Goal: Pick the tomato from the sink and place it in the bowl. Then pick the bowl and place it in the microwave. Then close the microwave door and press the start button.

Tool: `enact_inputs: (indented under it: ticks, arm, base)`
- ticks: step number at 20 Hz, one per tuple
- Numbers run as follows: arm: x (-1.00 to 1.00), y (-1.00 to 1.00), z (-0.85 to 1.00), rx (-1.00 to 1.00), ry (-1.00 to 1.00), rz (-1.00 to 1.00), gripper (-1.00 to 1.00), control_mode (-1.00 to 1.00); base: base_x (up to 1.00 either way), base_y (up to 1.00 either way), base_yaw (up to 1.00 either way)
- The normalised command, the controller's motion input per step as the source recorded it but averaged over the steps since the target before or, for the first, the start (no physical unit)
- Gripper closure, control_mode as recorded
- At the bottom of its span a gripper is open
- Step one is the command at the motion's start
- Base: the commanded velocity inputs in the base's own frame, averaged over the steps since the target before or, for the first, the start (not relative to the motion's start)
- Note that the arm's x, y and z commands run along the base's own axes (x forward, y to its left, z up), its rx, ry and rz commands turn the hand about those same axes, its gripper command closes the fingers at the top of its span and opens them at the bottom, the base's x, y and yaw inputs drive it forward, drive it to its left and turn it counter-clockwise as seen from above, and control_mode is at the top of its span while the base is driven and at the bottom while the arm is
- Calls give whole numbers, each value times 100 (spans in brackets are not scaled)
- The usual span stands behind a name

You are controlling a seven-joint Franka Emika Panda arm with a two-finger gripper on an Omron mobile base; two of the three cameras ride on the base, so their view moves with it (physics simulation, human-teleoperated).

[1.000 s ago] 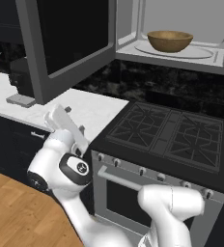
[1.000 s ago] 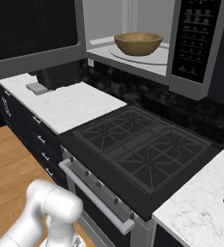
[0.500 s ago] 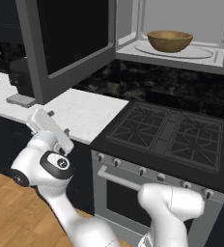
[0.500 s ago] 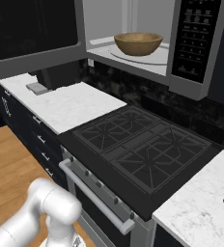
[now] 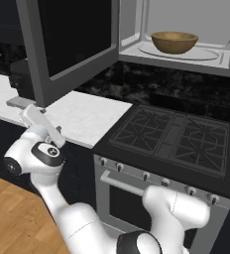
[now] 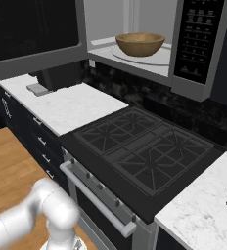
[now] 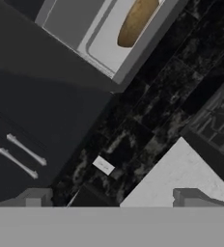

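The light brown bowl [image 5: 174, 42] [image 6: 140, 44] sits on the glass turntable inside the microwave [image 6: 198, 44], and I also see it from below [image 7: 135, 21]. The microwave door [image 5: 70, 44] [image 6: 32, 29] hangs wide open to the left, over the counter. My gripper [image 5: 28, 113] is low at the counter's front edge, left of and below the door, apart from it. In the hand view the gripper [image 7: 113, 198] stands open with nothing between its fingertips [image 7: 34, 198]. The tomato and the sink are out of view.
A black stovetop [image 5: 171, 139] lies under the microwave, with an oven handle [image 6: 98, 202] in front. The white marble counter [image 5: 87, 116] holds a black toaster [image 5: 20, 79] and a small grey block [image 5: 19, 102]. Wooden floor [image 6: 8, 166] lies below.
My arm has swung left along the counter's front, carrying the open hand with it. The bowl and the door have stayed put.
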Motion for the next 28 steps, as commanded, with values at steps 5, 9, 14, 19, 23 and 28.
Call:
enact_inputs:
  ticks: [5,9,14,19,23,28]
  arm:
    - [82,25,-10,6,-1,-3,-100,-100]
    - [65,7,-6,0,2,0,-100,-100]
    - [32,1,8,0,-12,0,-100,-100]
    - [3,0,27,0,-21,-1,-100,-100]
    - [0,-5,23,5,-29,0,-100,-100]
    - [0,-18,12,16,-28,0,-100,-100]
  base:
    - [0,0,0]
    - [0,0,0]
    - [0,0,0]
    - [0,0,0]
    - [0,0,0]
    - [0,0,0]
